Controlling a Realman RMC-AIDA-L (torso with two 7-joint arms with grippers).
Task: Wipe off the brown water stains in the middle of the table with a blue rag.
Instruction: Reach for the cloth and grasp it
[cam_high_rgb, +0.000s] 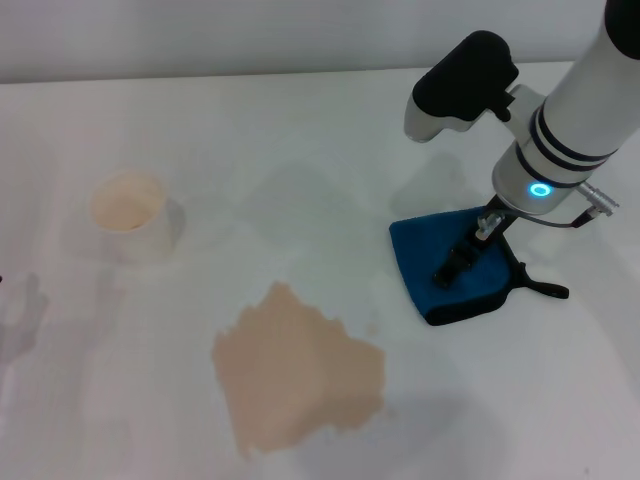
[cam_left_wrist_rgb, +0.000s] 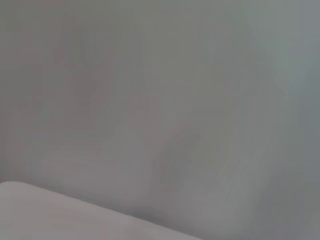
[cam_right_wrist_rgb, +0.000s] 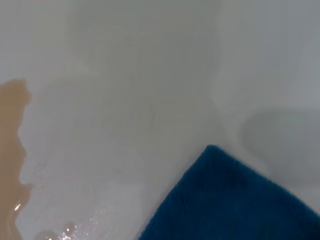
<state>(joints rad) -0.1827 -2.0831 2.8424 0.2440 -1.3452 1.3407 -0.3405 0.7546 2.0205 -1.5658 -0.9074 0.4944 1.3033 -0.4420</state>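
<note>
The blue rag (cam_high_rgb: 450, 265) lies flat on the white table (cam_high_rgb: 300, 130) at the right, its black loop tab pointing right. My right gripper (cam_high_rgb: 458, 262) comes down from the right and rests on top of the rag. The brown water stains (cam_high_rgb: 300, 368) form one ragged tan puddle in the near middle, left of the rag and apart from it. In the right wrist view a corner of the blue rag (cam_right_wrist_rgb: 235, 205) shows, with the brown water stains (cam_right_wrist_rgb: 11, 150) at the frame's edge. My left gripper is out of view; its wrist view shows only blank pale surface.
A white cup (cam_high_rgb: 132, 218) with a beige inside stands at the left, behind the puddle. The table's far edge runs along the back against a pale wall.
</note>
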